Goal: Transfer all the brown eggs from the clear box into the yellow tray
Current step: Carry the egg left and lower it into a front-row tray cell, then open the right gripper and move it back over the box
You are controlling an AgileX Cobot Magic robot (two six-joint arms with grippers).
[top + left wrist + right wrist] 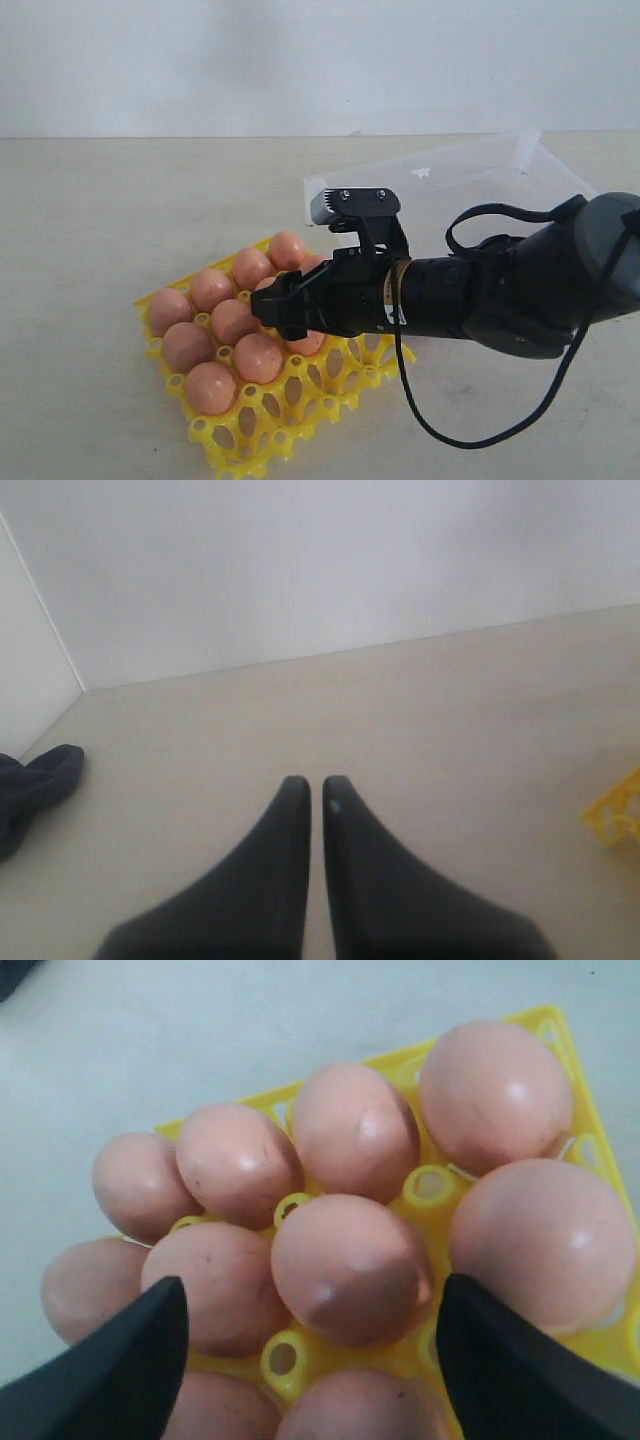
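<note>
Right gripper is hovering wide open over the bright yellow plastic lattice tray, straddling a seated orange-brown oval egg; roughly ten are sitting there; the shallow clear plastic box is looking empty where visible; left gripper closed

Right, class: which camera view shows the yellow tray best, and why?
The exterior view: the yellow tray shows nearly whole, filled and empty cups alike, though the right gripper covers part. The right wrist view shows only a patch crowded with brown eggs; the left wrist view, one corner.
</note>
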